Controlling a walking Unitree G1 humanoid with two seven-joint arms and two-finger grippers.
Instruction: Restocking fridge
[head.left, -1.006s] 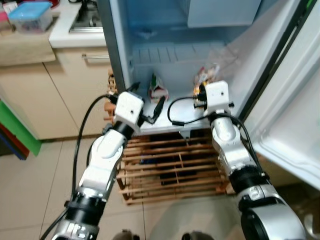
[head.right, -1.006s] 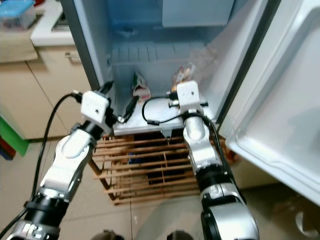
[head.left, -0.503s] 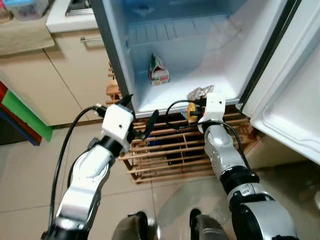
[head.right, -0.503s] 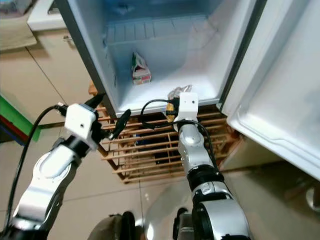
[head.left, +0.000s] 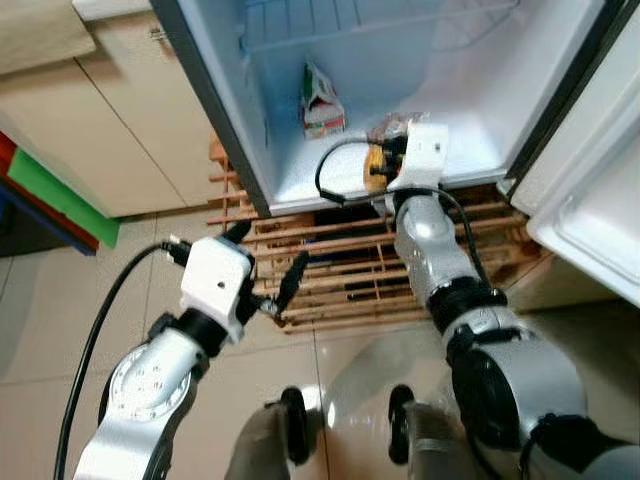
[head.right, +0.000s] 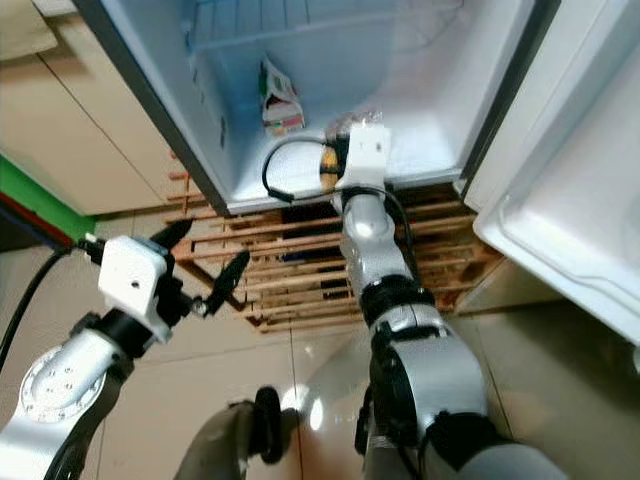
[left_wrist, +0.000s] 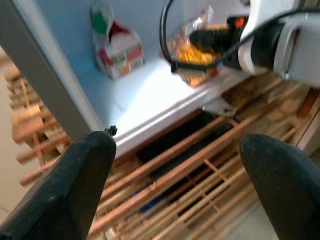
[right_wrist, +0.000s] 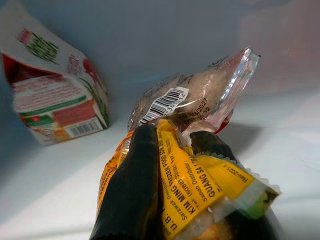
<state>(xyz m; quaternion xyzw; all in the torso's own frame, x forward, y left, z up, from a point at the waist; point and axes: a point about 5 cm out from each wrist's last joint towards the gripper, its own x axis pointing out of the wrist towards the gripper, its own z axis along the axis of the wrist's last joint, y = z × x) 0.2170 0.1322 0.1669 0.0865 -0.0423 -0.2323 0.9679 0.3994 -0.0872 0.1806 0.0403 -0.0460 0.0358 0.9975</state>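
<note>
the restocking looks partly done. a small red, green and white carton (head.left: 322, 100) already stands toward the back of the white fridge floor (head.left: 300, 175). the right gripper (right_wrist: 175, 200) has its fingers clamped on a crinkly yellow and clear snack packet (right_wrist: 187, 150), held just over the floor's front edge, not yet released. the left gripper (head.left: 268, 270), fingers spread and empty, hangs over the wooden slatted rack (head.left: 340, 275) below.

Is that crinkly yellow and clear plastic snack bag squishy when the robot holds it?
Probably yes. The yellow and clear plastic snack bag bulges out around the right gripper, whose black fingers pinch it, so it looks soft. Its thin film likely crinkles, and its sealed end sticks out unsupported, suggesting it is light.
</note>
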